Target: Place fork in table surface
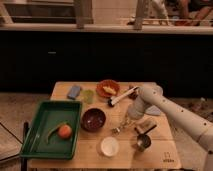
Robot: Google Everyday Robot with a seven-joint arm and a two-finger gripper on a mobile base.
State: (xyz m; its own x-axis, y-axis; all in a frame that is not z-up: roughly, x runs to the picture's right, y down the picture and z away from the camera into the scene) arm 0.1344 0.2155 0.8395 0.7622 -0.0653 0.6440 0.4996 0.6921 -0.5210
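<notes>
1. Tray sits on the table, left side; an orange lies in it.
2. Bowl is just right of the tray; a small cup stands in front of it.
3. Fork lies right of the bowl, under the end effector.
4. Stick tool lies behind the fork.

- The tan wooden tabletop has a dark logo at its near right corner.
- On it: green tray, brown bowl, white cup, orange bowl, blue sponge, black-and-white tool, fork.
- The hand hovers just above the fork.
</notes>
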